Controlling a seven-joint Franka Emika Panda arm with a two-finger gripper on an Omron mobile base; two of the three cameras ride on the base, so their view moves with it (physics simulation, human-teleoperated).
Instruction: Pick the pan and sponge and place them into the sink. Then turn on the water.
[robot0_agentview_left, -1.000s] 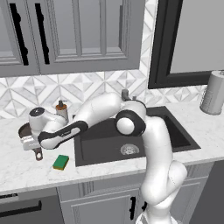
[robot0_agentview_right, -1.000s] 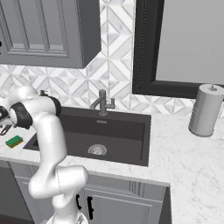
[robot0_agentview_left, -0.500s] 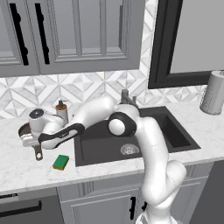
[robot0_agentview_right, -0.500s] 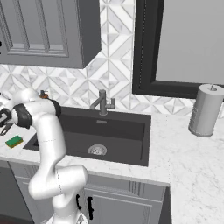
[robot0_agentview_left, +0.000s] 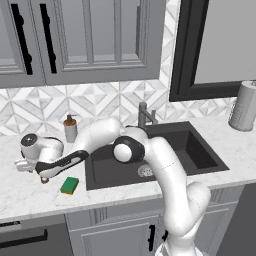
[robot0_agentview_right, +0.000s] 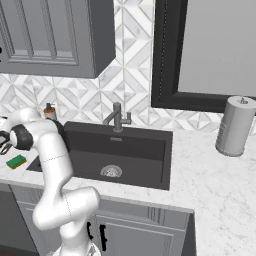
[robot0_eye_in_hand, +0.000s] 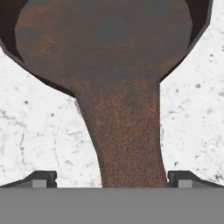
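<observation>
Rough, rust-mottled matt pan (robot0_eye_in_hand: 113, 57) on a speckled, smooth white marble counter (robot0_eye_in_hand: 192, 118); brushed grey metal faucet (robot0_agentview_right: 117, 118).

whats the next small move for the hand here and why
Probably close the hand on the pan handle. In the hand view the handle runs straight down between the two open fingertips, one on each side, with marble counter under it. The pan sits on the counter, not yet in the sink, so gripping seems the step due.
</observation>
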